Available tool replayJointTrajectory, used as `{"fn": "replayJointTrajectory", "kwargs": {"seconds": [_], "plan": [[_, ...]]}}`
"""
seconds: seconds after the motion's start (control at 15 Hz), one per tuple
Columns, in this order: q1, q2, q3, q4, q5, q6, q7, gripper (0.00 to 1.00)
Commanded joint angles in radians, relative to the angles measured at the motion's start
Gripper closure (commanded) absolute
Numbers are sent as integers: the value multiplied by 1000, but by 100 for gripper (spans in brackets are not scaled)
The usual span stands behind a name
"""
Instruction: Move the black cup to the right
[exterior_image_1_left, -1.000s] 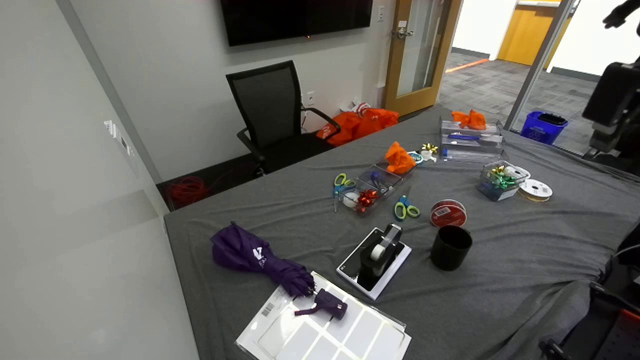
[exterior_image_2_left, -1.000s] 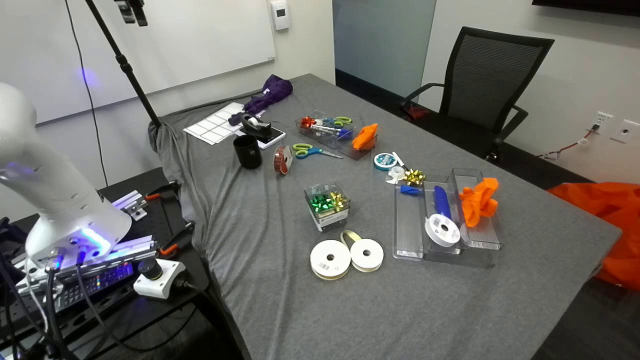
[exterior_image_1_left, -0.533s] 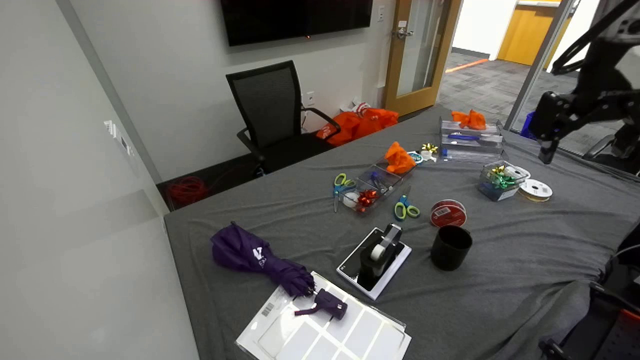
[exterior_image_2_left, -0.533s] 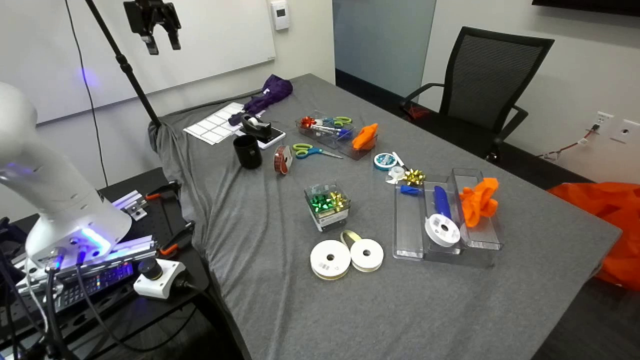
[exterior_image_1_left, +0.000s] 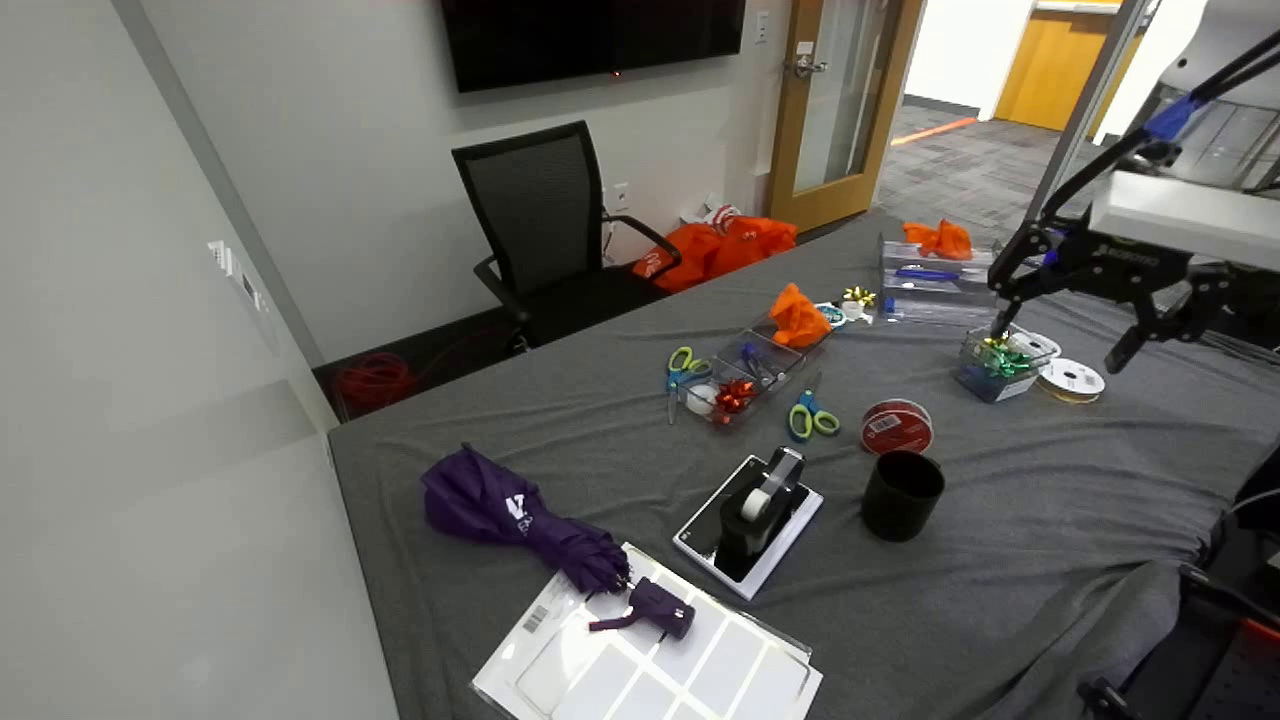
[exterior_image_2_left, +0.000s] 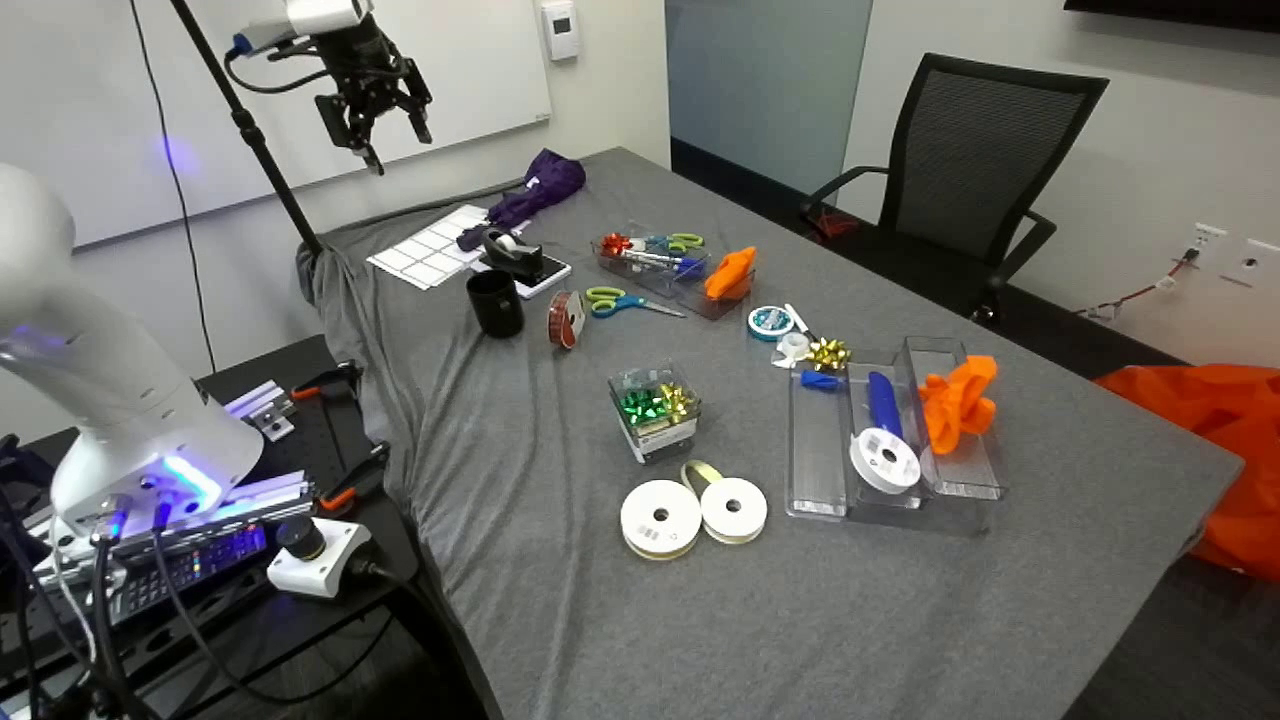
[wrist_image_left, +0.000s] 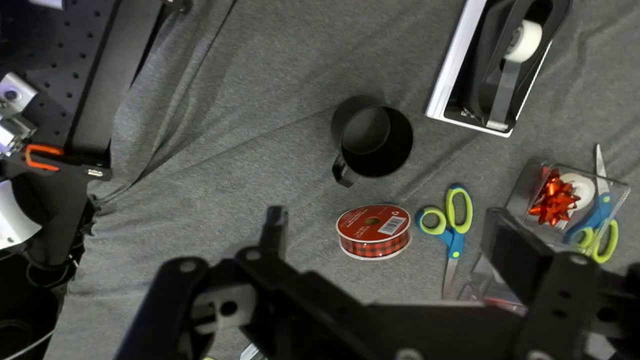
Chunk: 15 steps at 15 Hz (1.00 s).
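Note:
The black cup (exterior_image_1_left: 898, 505) stands upright on the grey cloth in both exterior views (exterior_image_2_left: 496, 306). In the wrist view the cup (wrist_image_left: 371, 139) shows its open mouth and a small handle, beyond the fingertips. The inside looks empty. My gripper (exterior_image_1_left: 1060, 343) is open, with nothing between its fingers. It hangs in the air well above the table and apart from the cup, as an exterior view (exterior_image_2_left: 399, 152) shows. In the wrist view the gripper's fingers (wrist_image_left: 387, 216) are wide apart, with the red spool and scissors seen below between them.
A red ribbon spool (exterior_image_1_left: 897, 428) stands close beside the cup. A tape dispenser (exterior_image_1_left: 763, 505) sits on the flat black-and-white device (exterior_image_1_left: 690, 540) on the cup's other side. Scissors (wrist_image_left: 452, 225), a clear box with bows (exterior_image_2_left: 655, 410) and a purple umbrella (exterior_image_1_left: 500, 510) lie around.
My arm has come further into view and moved lower over the table, toward the cup's side. The gripper is open in view now. The cup has not moved.

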Motion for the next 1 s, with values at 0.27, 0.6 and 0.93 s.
{"fn": "replayJointTrajectory", "kwargs": {"seconds": [0.27, 0.6, 0.93], "plan": [[-1, 3, -1, -16, -11, 18, 41, 0], [-19, 48, -3, -22, -2, 65, 75, 0], [-54, 174, -35, -22, 4, 177, 152, 0]]}}
